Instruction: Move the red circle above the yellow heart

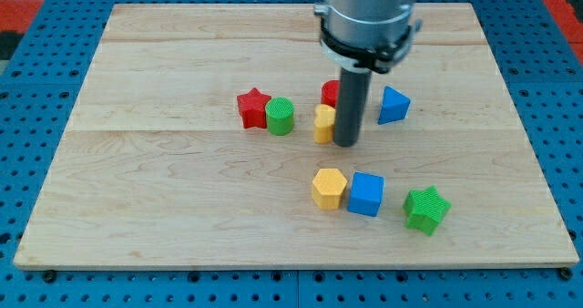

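The red circle [330, 93] sits just above the yellow heart [324, 123] near the board's middle; both are partly hidden by my rod. My tip [346, 143] rests on the board right beside the yellow heart, on its right, and just below the red circle.
A red star [252, 107] and a green circle [280, 116] touch each other left of the heart. A blue triangle [393, 105] lies right of the rod. A yellow hexagon [329, 189], a blue cube [366, 194] and a green star [426, 208] lie lower right on the wooden board [164, 199].
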Action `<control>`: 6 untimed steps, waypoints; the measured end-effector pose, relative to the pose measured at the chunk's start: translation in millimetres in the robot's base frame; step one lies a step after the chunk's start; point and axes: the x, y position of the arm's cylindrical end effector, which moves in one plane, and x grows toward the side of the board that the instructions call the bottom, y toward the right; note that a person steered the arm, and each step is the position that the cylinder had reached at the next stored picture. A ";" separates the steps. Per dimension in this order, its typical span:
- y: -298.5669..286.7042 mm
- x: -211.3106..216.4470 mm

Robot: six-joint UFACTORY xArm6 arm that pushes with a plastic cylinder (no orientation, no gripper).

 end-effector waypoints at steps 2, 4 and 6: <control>-21.6 23.7; 49.7 -41.1; 29.4 -71.1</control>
